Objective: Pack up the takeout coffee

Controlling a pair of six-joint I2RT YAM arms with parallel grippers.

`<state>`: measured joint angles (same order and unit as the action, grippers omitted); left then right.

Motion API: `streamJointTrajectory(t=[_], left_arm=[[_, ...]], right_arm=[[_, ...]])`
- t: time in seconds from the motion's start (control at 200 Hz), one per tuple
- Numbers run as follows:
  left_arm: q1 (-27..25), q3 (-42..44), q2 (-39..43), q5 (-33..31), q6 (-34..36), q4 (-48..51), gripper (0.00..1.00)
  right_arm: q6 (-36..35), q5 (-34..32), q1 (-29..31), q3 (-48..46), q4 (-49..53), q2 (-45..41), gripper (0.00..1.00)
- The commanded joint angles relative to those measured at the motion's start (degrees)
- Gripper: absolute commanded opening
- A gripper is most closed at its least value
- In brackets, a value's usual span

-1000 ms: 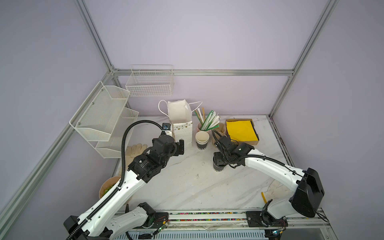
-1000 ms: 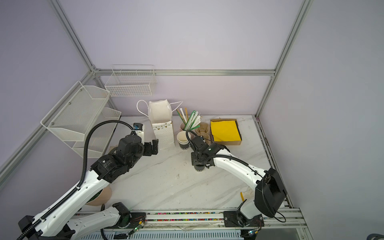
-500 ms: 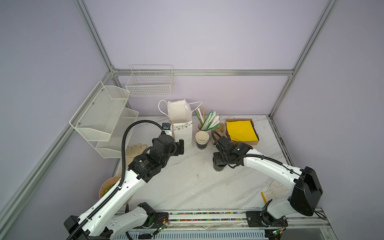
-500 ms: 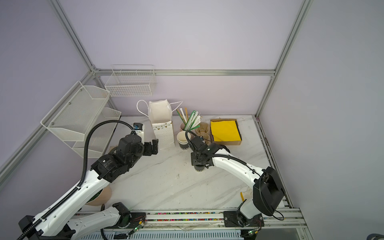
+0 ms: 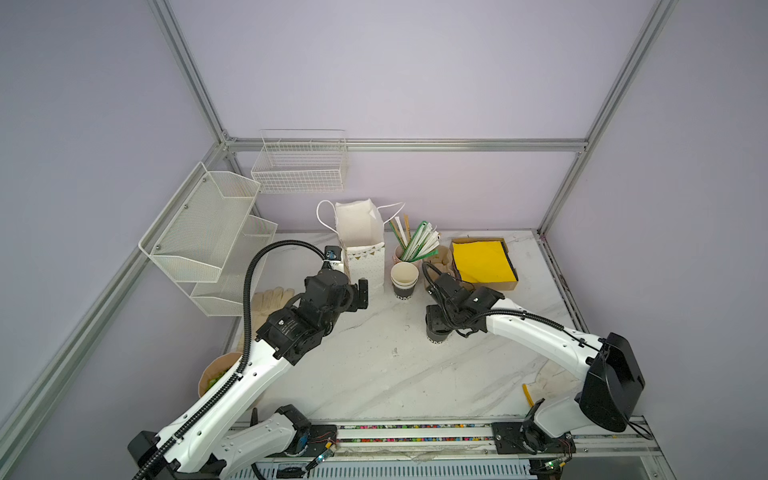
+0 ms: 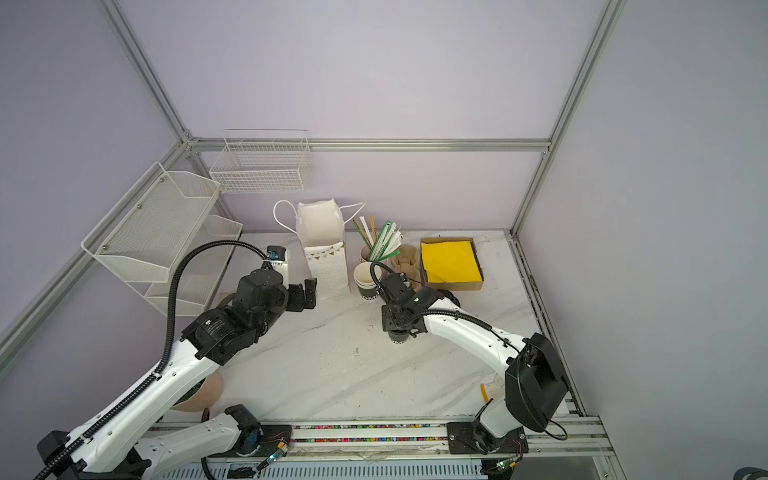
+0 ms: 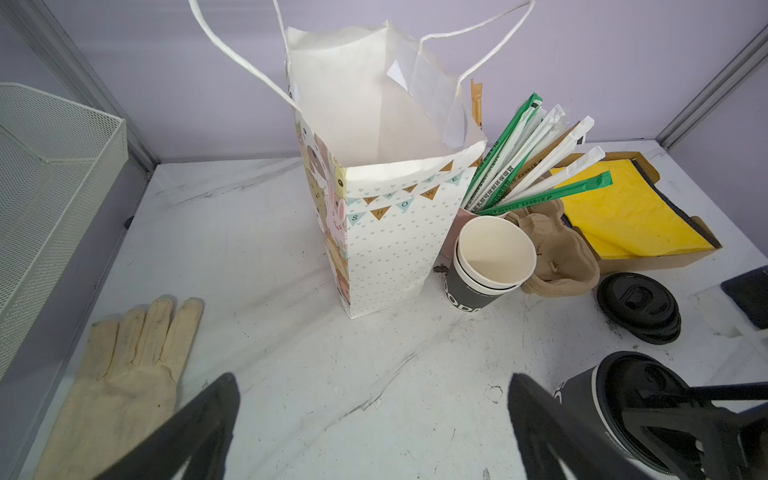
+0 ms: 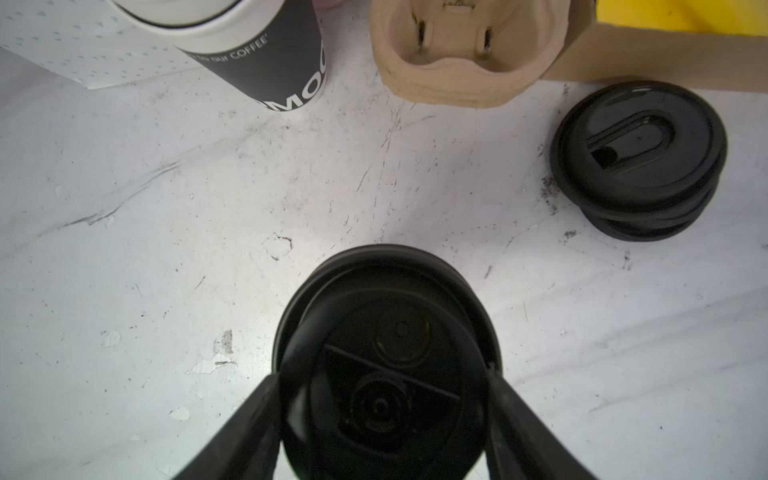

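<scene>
The right gripper (image 8: 384, 376) is clasping the takeout coffee (image 5: 437, 334) from above. Its two fingers are pressing on opposite sides of the black lid (image 8: 386, 286), spread about as wide as the lid itself. The cup is standing upright on the marble table (image 5: 374, 374), right of centre. It is sitting near of the stack of empty cups (image 5: 404, 279) and apart from it.

The left gripper (image 7: 370, 432) is hanging wide open and holding nothing, just near-left of the paper bag (image 7: 395, 249). The bag is standing upright at the far side, left of the cup stack, with its mouth gaping and its handles up.

A stack of lids (image 8: 638, 166) is lying far-right of the coffee, and a pulp carrier (image 8: 465, 62) is sitting beyond them. A glove (image 7: 129, 374) is lying along the table's left edge. Bare marble is stretching between the two arms down to the near edge, and the stretch between the coffee and the bag is lying open.
</scene>
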<state>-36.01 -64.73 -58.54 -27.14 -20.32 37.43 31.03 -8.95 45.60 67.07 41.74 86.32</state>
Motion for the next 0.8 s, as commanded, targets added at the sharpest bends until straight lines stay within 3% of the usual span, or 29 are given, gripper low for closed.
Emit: streamJointTrajectory(t=[0.0,0.375,0.475,0.63,0.795], left_arm=[[0.5,1.6,-0.1,0.5,1.0,-1.0,1.0],[-2.4,1.0,-0.4,9.9,-3.4,2.1,1.0],[-2.4,4.9,2.7,15.7,-7.9,2.4,1.0],[-2.6,15.1,6.7,29.9,-14.3,-5.5,1.0],[-2.6,23.4,5.8,36.6,-18.8,-13.9,1.0]], right_arm=[[1.1,4.4,0.3,-6.1,8.5,3.8,0.5],[0.6,6.6,0.3,-4.0,8.5,5.4,0.5],[-0.1,6.5,0.1,-4.5,7.7,6.9,0.5],[0.0,8.1,-1.0,-2.7,7.3,7.0,0.5],[0.2,8.9,-1.5,-1.7,6.5,8.3,0.5]])
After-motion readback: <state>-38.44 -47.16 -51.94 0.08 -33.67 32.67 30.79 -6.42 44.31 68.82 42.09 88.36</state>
